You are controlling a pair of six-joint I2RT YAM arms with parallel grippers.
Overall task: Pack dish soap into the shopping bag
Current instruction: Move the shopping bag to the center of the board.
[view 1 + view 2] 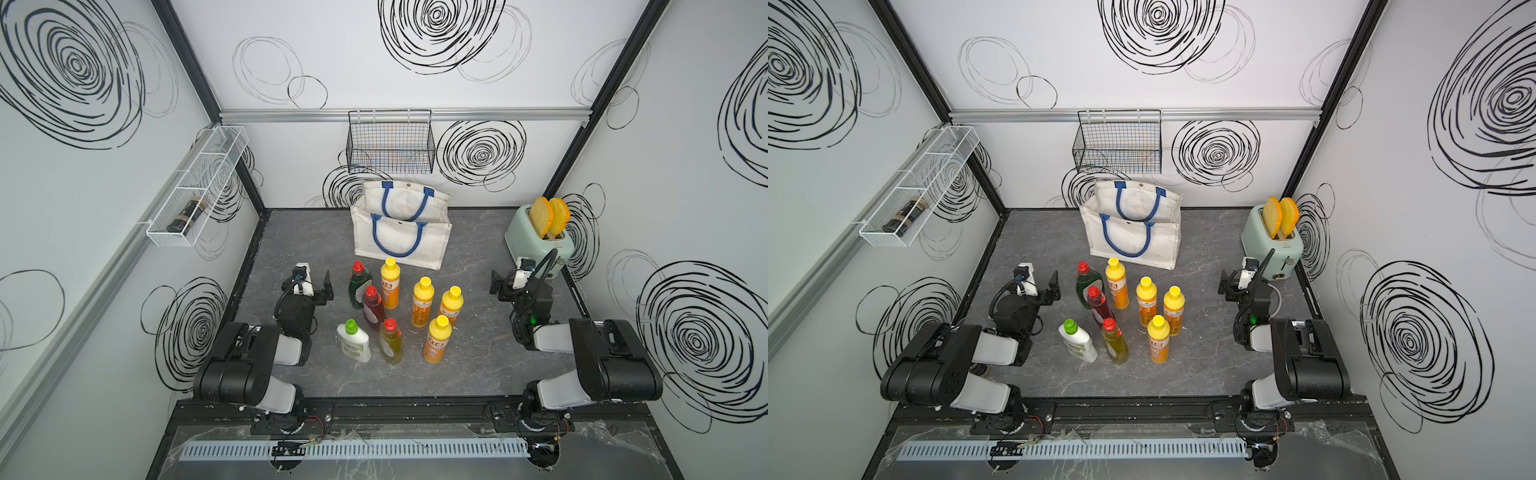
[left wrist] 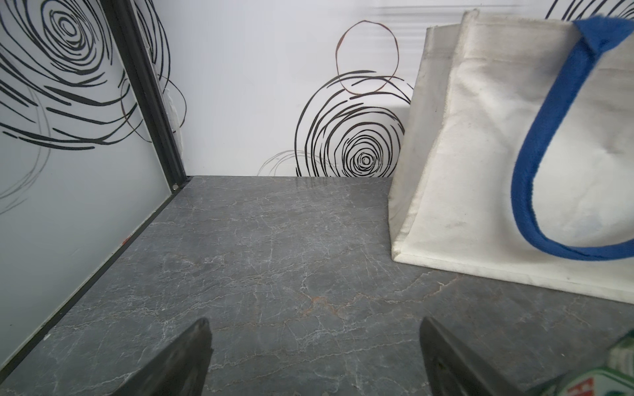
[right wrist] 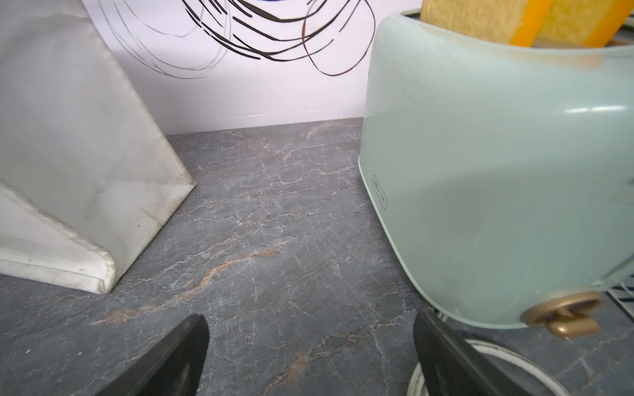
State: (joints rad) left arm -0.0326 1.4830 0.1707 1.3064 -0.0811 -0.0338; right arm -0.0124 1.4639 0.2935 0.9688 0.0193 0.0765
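Several dish soap bottles stand upright mid-table in both top views: several orange ones with yellow caps [image 1: 423, 301], a dark green one [image 1: 358, 286], a red one [image 1: 372, 305], a yellow-green one [image 1: 390, 340] and a white one with a green cap [image 1: 354, 340]. Behind them stands the off-white shopping bag [image 1: 401, 237] [image 2: 480, 171] [image 3: 79, 154], its mouth open and its blue handles hanging. My left gripper [image 1: 316, 279] [image 2: 314, 322] is open and empty, left of the dark green bottle. My right gripper [image 1: 509, 279] [image 3: 310, 319] is open and empty beside the toaster.
A mint toaster [image 1: 536, 241] [image 3: 497, 171] holding two toast slices sits at the back right, its white cord on the table. A black wire basket [image 1: 388, 143] hangs on the back wall. A white wire shelf [image 1: 195, 187] on the left wall holds a dark jar [image 1: 183, 218].
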